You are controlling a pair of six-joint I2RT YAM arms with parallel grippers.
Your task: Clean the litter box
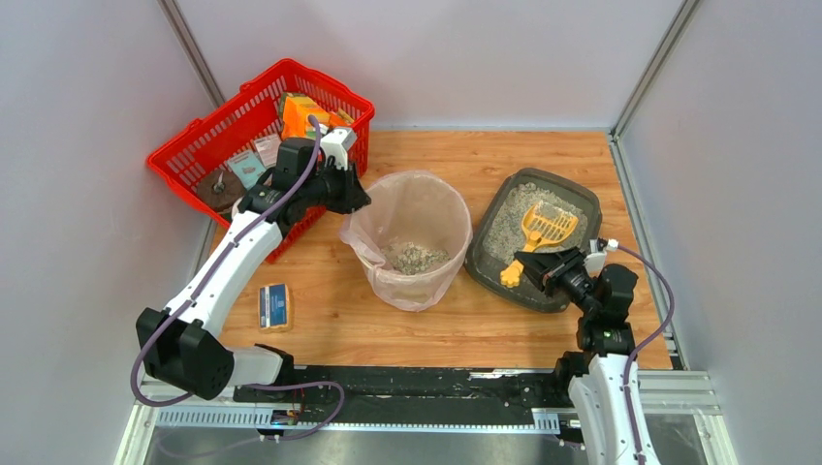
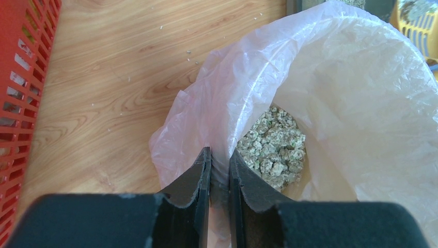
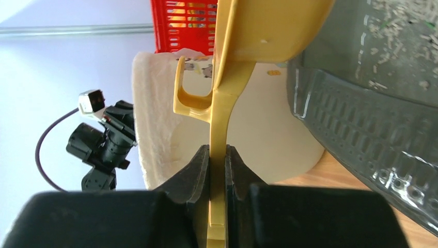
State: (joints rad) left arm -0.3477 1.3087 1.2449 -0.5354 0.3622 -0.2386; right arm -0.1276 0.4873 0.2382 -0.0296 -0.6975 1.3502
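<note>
Both arms are engaged: the left gripper is pinched on the bag liner at the rim of the bin, apparently steadying it, while the right gripper clamps the yellow scoop above the litter box, which sits on the bench just right of the bin.

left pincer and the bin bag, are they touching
Touching. The left wrist view shows the left pincer shut on the bin bag at its rim, with plastic pinched between both fingers.
</note>
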